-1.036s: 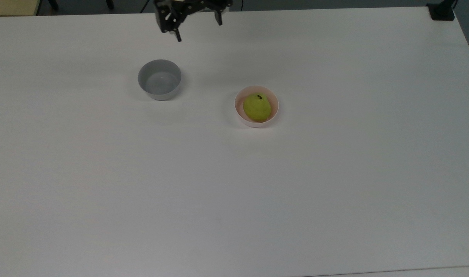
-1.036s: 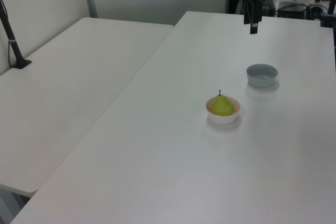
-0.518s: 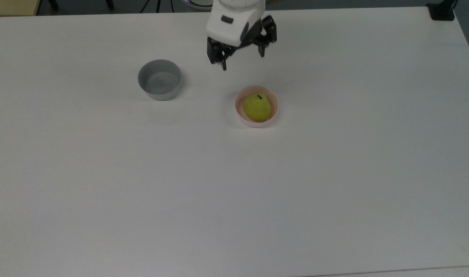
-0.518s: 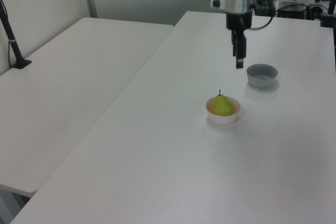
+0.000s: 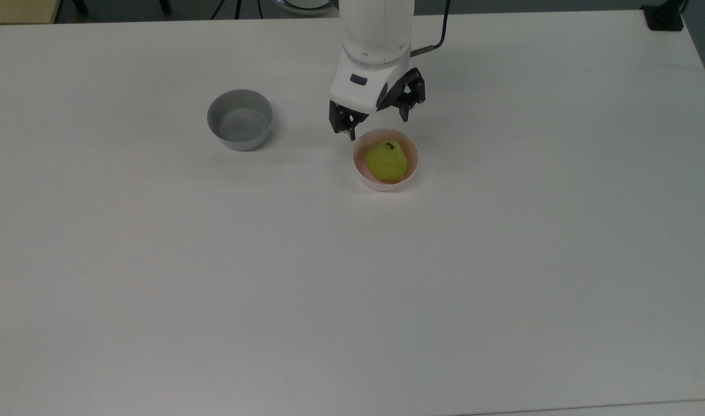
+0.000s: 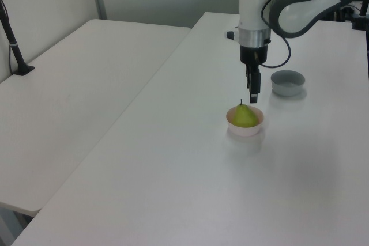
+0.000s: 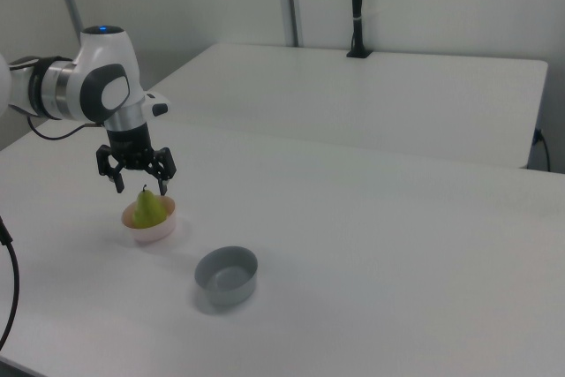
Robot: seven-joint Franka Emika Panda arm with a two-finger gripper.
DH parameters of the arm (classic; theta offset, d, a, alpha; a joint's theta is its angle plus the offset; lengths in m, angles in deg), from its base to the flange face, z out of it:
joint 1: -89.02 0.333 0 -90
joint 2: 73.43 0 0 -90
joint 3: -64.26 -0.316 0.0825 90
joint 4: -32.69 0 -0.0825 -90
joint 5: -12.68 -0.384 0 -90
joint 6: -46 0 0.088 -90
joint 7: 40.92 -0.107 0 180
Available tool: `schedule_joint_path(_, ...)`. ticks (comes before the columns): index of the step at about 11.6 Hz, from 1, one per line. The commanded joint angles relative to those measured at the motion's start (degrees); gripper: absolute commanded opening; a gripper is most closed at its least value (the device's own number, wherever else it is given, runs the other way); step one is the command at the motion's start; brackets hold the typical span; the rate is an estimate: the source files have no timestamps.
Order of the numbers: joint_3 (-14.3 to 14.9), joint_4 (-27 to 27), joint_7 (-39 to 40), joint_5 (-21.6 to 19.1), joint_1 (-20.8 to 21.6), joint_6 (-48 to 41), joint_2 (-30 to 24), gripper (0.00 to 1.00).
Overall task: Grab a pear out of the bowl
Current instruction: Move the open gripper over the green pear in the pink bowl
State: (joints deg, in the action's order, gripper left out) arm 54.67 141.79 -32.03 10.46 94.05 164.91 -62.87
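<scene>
Here, in the top view, a pear (image 5: 386, 161) sits in a pink bowl (image 5: 358, 171) on a white desk (image 5: 352, 277). The gripper (image 5: 379, 127) hangs just beyond the bowl's far rim, jaws apart, holding nothing. A grey bowl (image 5: 240, 119) stands well to the top view's left.

In the left view, the gripper (image 6: 252, 93) hovers just above the pear (image 6: 245, 116), stem up in the bowl (image 6: 245, 129).

In the right view, the jaws straddle the air above the pear (image 7: 149, 209); the grey bowl (image 7: 227, 275) sits nearer, to the right view's right.
</scene>
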Motion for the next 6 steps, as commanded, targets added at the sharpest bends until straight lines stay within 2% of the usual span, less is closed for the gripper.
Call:
schedule_joint_path(1,-0.5,0.9,-1.3,0.3,0.9,4.0,2.0,1.00)
schedule_joint_path(6,-0.5,0.7,-1.3,1.0,1.6,5.1,4.8,1.00)
